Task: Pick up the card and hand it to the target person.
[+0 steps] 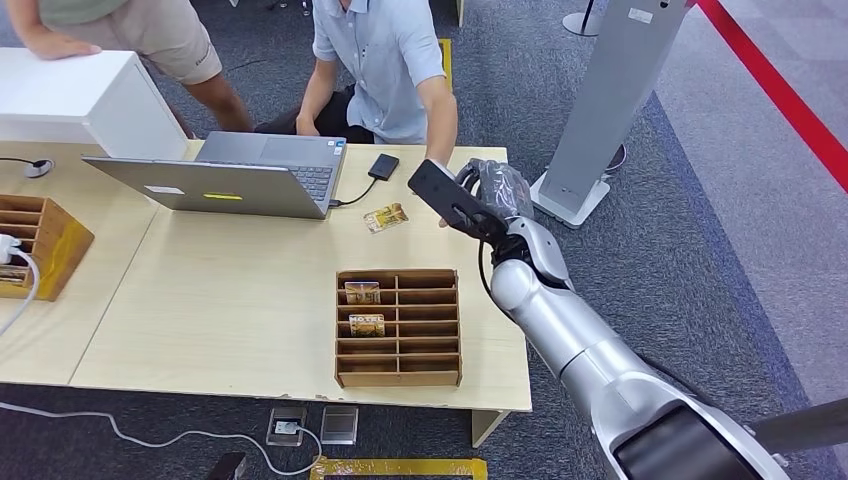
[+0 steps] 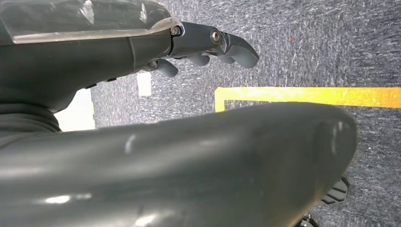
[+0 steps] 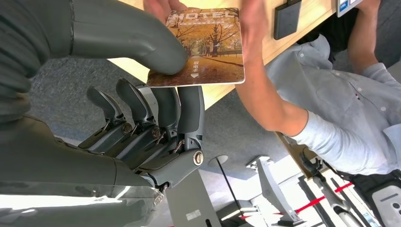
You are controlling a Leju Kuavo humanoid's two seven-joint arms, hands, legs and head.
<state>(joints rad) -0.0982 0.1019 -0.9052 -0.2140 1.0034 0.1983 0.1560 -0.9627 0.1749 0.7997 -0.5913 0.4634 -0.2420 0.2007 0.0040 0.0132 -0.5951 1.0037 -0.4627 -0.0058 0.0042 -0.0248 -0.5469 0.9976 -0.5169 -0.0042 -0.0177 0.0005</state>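
Note:
My right hand (image 3: 156, 109) pinches a hotel card (image 3: 203, 47), printed with an autumn tree lane, between its thumb and fingers. A person's hand (image 3: 251, 21) reaches around the card's far edge and seems to touch it. In the head view my right hand (image 1: 492, 192) is stretched over the table's far right corner, toward the seated person in a light blue shirt (image 1: 385, 55); the black wrist camera hides the card there. My left hand (image 2: 213, 43) hangs over the carpet, fingers apart and holding nothing.
A wooden card rack (image 1: 398, 327) with two cards stands near the table's front edge. A loose card (image 1: 385, 217), a laptop (image 1: 240, 175) and a black device (image 1: 383, 166) lie farther back. A grey stand (image 1: 600, 110) rises at the right. Another person (image 1: 150, 30) leans at the back left.

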